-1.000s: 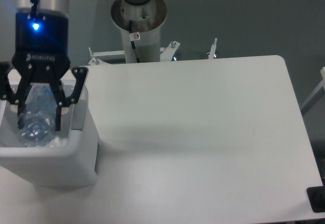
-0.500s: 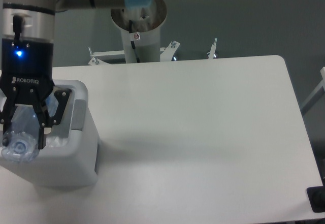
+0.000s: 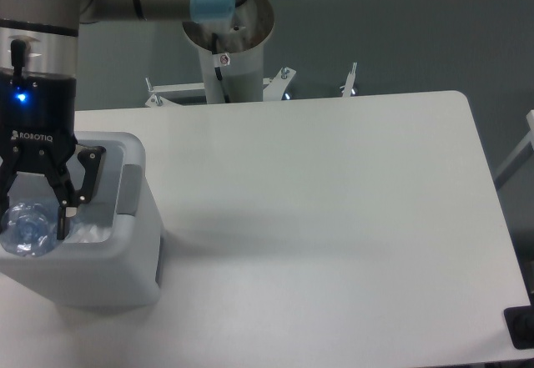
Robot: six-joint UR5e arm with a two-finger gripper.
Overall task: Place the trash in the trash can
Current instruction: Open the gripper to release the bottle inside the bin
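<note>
My gripper hangs over the open top of the white trash can at the table's left edge. It is opening around the small clear plastic bottle, which sits between the black fingers, its round end towards the camera, low in the can's mouth. The left finger is cut off by the frame edge. The bottle's label does not show. A pale crumpled patch lies inside the can beside the bottle. It may be the clear bag, but no green strip shows.
The white table stretches right of the can. The arm's base column stands behind the table's back edge, with metal brackets beside it. A black object sits at the lower right corner.
The gripper has moved left and lower over the can with the bottle in it. The bottle now sits deeper in the can's mouth.
</note>
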